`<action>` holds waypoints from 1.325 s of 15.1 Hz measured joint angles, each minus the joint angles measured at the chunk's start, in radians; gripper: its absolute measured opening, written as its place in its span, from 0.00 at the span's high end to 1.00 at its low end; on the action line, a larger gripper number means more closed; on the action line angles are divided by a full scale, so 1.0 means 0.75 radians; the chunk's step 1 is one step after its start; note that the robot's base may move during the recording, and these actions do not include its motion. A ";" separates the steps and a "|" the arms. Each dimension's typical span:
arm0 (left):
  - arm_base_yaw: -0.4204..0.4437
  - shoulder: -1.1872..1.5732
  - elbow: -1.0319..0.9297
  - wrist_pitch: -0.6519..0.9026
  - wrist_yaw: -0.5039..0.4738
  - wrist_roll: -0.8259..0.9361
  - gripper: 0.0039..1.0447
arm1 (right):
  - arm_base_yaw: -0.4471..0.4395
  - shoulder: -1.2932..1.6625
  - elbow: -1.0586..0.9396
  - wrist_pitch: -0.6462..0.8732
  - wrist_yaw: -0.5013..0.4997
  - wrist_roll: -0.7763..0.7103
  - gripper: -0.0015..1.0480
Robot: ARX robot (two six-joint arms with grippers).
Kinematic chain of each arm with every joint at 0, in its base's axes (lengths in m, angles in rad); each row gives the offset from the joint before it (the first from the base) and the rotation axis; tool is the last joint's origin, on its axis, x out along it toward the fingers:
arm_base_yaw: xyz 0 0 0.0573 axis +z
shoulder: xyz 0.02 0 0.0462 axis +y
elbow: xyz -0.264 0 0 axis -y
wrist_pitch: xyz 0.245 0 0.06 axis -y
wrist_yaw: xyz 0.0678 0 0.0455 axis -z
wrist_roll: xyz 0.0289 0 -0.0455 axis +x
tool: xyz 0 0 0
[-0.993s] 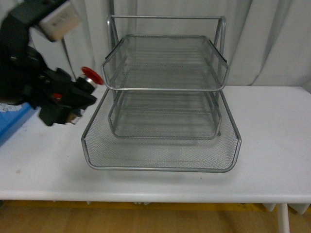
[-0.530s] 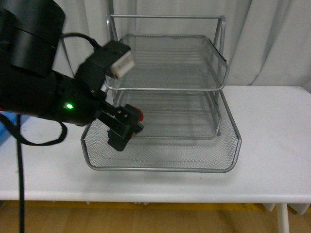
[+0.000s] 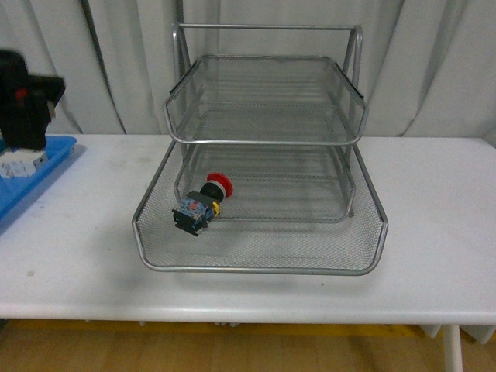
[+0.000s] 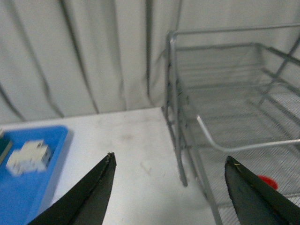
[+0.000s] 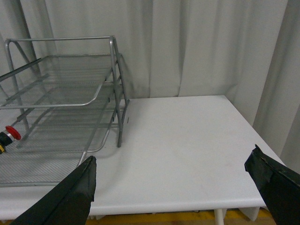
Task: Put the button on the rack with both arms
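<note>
The button, with its red cap, yellow ring and dark body, lies on its side in the left front of the bottom tier of the silver wire-mesh rack. Nothing holds it. My left arm is at the far left, above the blue tray. In the left wrist view my left gripper is open and empty beside the rack, and the button's red cap shows by one finger. My right gripper is open and empty over the table to the right of the rack. The red cap shows at that view's edge.
A flat blue plastic tray lies at the table's left edge with a white block in it. The white table stretches right of the rack. Grey curtains hang close behind.
My left arm carried the button over the rack's bottom tier, let it go there, and drew back to the far left. The button now lies in the tier.
</note>
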 joint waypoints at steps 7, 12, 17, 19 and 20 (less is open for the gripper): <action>0.081 -0.317 -0.317 0.052 -0.025 -0.063 0.96 | 0.001 0.000 0.000 0.001 0.000 0.000 0.06; 0.134 -0.578 -0.460 -0.043 0.012 -0.067 0.99 | 0.001 0.000 0.000 0.001 0.000 0.000 0.06; 0.130 -0.805 -0.590 -0.144 0.015 -0.068 0.99 | 0.001 0.000 0.000 0.001 -0.001 0.000 0.06; 0.130 -0.924 -0.596 -0.242 0.015 -0.068 0.99 | 0.001 0.000 0.000 0.001 0.000 0.000 0.06; 0.130 -0.972 -0.604 -0.286 0.015 -0.068 0.99 | 0.001 0.000 0.000 0.001 0.000 0.000 0.06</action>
